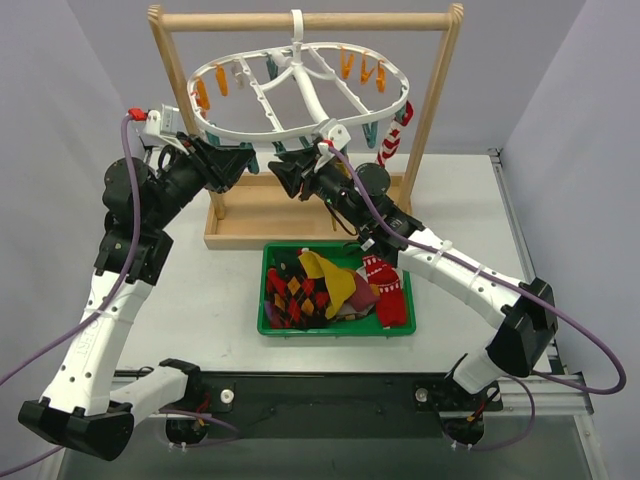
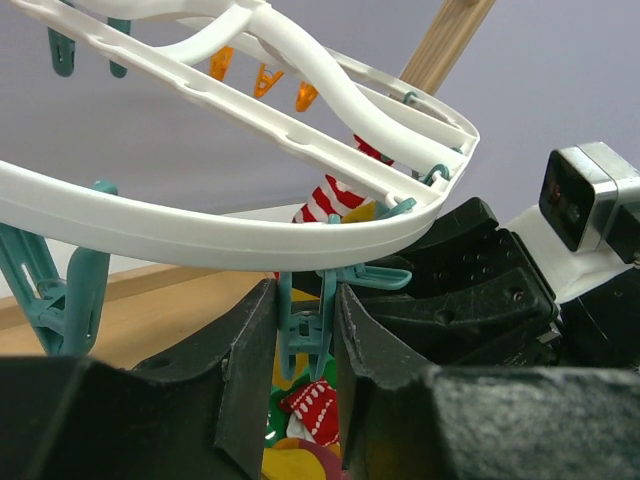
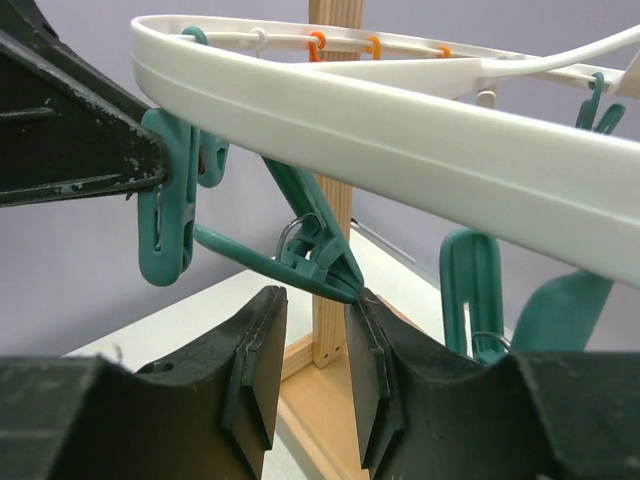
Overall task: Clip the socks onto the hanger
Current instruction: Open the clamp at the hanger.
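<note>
Hung by its hook over the top bar of the wooden rack (image 1: pixel 300 20): the white oval hanger (image 1: pixel 303 92), high enough to leave its clips (image 1: pixel 347 65) dangling free below the rim and reachable from the near side. Working at the near rim with both arms, tips almost facing each other. On the left, the left gripper (image 1: pixel 243 162), reaching in and pinching a teal clip (image 2: pixel 303 335) between partly closed fingers (image 2: pixel 250 380), apparently to steady it or squeeze its handles apart. Just right of that, the right gripper (image 3: pixel 315 300), fingers (image 3: pixel 258 370) part-spread and holding nothing, with the tilted tip of a second teal clip (image 3: pixel 320 250) just above the gap; cannot tell whether touching. No sock in either gripper. Most of the socks (image 1: pixel 330 285) heaped in the green bin (image 1: pixel 335 331) on the table (image 1: pixel 200 290), near of the rack and between the arms, presumably for a short lift up to the clips. One red-white striped sock (image 1: pixel 395 140) already pegged at the right end of the hanger, beside the rack's right upright. Judging from that: early in the task, and next probably calling for one gripper to fetch a sock while the other holds a clip open.
</note>
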